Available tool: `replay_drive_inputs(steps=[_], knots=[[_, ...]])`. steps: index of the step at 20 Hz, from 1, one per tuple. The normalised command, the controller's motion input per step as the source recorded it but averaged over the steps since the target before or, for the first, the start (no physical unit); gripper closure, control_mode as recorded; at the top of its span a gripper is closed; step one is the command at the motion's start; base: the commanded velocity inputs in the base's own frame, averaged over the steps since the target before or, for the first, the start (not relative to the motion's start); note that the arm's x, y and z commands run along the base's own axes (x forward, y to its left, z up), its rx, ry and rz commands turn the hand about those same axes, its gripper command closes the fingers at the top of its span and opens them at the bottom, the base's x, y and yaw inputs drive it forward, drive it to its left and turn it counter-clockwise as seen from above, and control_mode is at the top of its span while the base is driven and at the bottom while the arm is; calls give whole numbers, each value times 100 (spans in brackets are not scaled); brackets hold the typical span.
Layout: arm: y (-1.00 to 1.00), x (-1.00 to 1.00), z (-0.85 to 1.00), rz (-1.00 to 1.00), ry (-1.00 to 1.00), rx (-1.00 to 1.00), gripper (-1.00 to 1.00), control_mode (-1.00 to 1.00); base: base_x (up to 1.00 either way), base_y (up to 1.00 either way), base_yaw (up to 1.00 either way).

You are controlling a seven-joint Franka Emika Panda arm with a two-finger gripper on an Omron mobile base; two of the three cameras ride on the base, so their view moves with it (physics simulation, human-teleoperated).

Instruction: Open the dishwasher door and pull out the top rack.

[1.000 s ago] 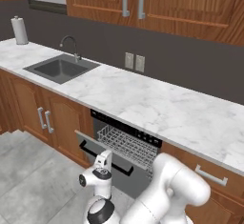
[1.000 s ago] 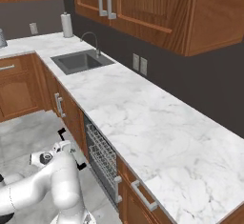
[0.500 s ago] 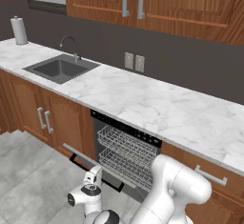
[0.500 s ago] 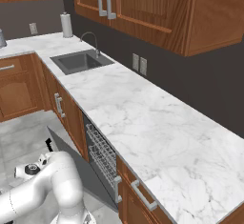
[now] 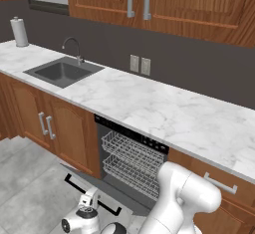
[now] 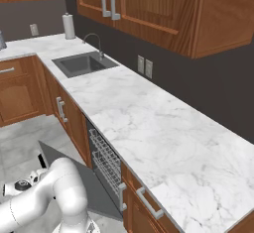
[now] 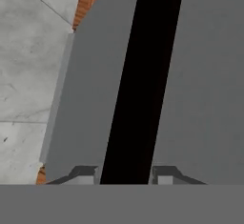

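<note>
- Gripper — set astride the black bar handle of the dishwasher door; in the hand view one dark fingertip stands on each side of the bar, close against it, so the jaws read as closed on the handle.
- Dishwasher door — swung partly down, slanting, its free edge still well above the grey floor tiles, hinged at the foot of the opening between the brown cabinet doors and the drawer front on the other side.
- Top rack — white wire basket, seated inside the cavity just under the black control strip; the lower rack sits below it, likewise pushed in.
- Step in hand, as a judgement — the door opening; the rack has not been pulled yet.
- Next move calls for — letting go of the handle, lifting the hand clear of the door, and reaching up and inward to the upper basket's front wire, not the lower one.
</note>
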Motion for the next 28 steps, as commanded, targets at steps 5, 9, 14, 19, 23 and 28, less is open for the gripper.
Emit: replay_drive_inputs(steps=[5,9,14,19,23,28], knots=[[90,-33,-60,0,0,-7,100,-100,0,0,0],[94,-31,-59,0,0,-8,-100,-100,0,0,0],[75,-58,1,0,-6,-6,-100,-100,0,0,0],[38,-75,84,0,-22,-8,-100,-100,0,0,0],[28,-84,92,0,-31,-12,-100,-100,0,0,0],[3,-59,100,-6,-27,-7,-100,-100,0,0,0]])
